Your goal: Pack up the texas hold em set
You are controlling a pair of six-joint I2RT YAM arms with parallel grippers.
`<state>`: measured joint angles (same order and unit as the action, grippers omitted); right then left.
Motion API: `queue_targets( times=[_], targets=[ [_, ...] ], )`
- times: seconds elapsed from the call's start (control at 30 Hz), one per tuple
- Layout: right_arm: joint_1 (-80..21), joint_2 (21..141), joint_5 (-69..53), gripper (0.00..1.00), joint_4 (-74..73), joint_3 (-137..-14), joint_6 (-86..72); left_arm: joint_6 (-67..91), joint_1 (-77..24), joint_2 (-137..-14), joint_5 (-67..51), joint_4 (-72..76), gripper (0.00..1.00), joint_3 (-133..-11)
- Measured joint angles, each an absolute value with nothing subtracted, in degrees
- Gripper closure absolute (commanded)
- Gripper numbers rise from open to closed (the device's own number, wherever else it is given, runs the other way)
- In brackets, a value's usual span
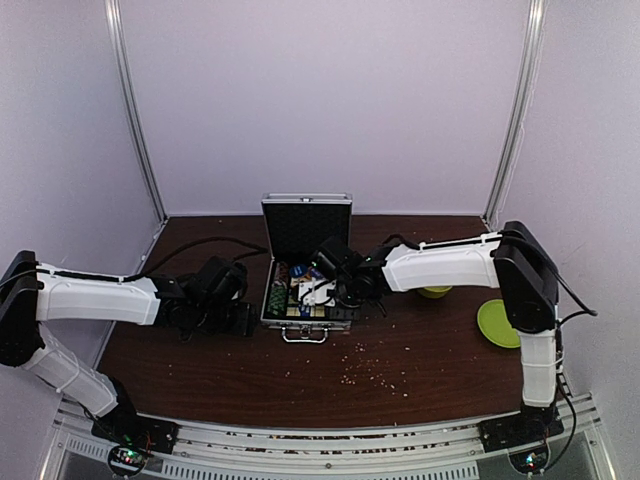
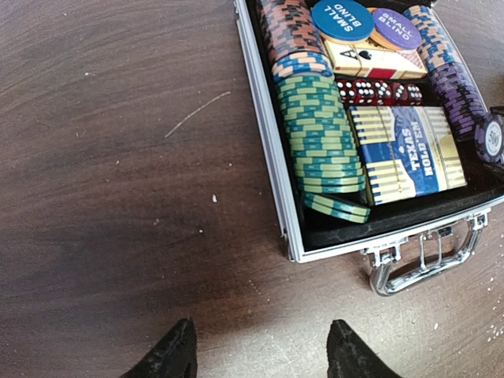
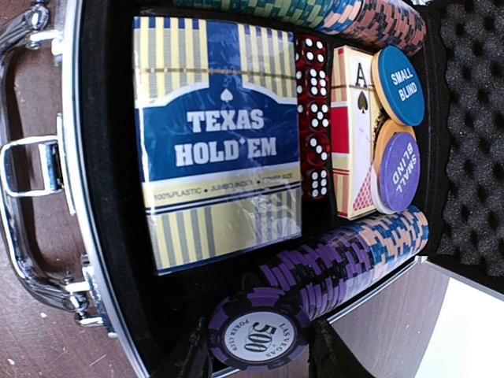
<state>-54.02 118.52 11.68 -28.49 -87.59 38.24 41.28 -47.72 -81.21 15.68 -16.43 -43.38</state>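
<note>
While in right jaws, purple chip (image 3: 260, 340).

One silver case (image 2: 269, 150), two card boxes (image 3: 216, 150), five red dice (image 3: 315, 118), one green plate (image 1: 497, 323)

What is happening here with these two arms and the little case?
The right gripper is shut on a purple chip at the end of the purple row in the open case. The left gripper hangs open over the table beside the case, holding nothing. Green chips, red dice and a card box already lie inside; the lid stands up.
</note>
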Motion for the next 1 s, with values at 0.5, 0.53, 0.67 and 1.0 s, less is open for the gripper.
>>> queue_targets(
  times=[0.5,0.53,0.67,1.0],
  targets=[
    [-54.04,118.83,16.56,0.45,-23.24,-85.86,38.83,41.28,-47.72,-81.71,15.66,-16.40,0.42,-43.38],
    [-54.02,118.83,16.56,0.46,-23.24,-85.86,38.83,41.25,-47.72,-81.73,15.66,-16.43,0.42,-43.38],
    [-54.02,118.83,16.05,0.47,-23.46,-85.86,38.59,41.25,-47.72,-81.76,15.66,-16.43,0.42,-43.38],
    [-54.00,118.61,12.03,0.36,-25.98,-85.76,36.53,41.23,-47.72,-81.82,15.66,-16.40,0.42,-43.38]
  ],
)
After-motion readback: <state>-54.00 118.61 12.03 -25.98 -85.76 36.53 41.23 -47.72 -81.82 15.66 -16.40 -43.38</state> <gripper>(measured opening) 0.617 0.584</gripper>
